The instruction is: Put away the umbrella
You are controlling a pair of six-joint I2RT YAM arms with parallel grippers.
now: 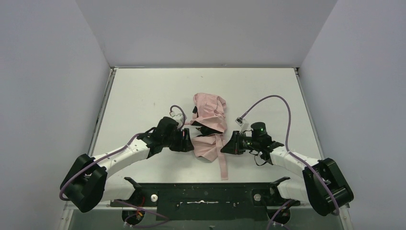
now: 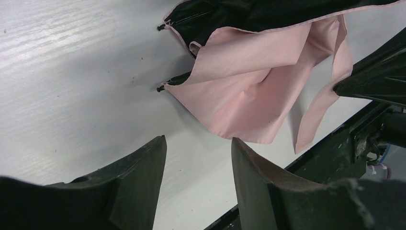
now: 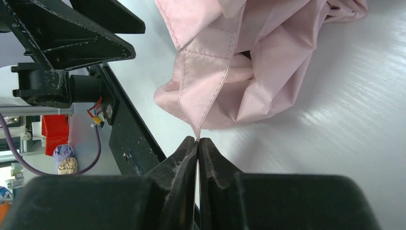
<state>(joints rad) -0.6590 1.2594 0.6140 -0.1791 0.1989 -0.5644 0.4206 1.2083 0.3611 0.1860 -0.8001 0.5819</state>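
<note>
The umbrella [image 1: 209, 125] lies collapsed and crumpled at the table's middle, pale pink outside with black lining showing [image 2: 249, 14]. Two rib tips [image 2: 159, 88] poke out toward the left. A pink strap [image 1: 223, 165] trails toward the near edge. My left gripper [image 1: 190, 143] is open and empty at the canopy's left side; in its wrist view the gripper [image 2: 198, 143] sits just short of the pink fabric [image 2: 249, 91]. My right gripper [image 1: 228, 145] is shut on a thin pink fabric edge of the umbrella [image 3: 197, 138]. Shaft and handle are hidden.
The black mounting rail [image 1: 206, 194] runs along the table's near edge, close behind the strap's end. Grey walls enclose the white table [image 1: 143, 91] on three sides. The left gripper [image 3: 91, 40] shows at the upper left of the right wrist view.
</note>
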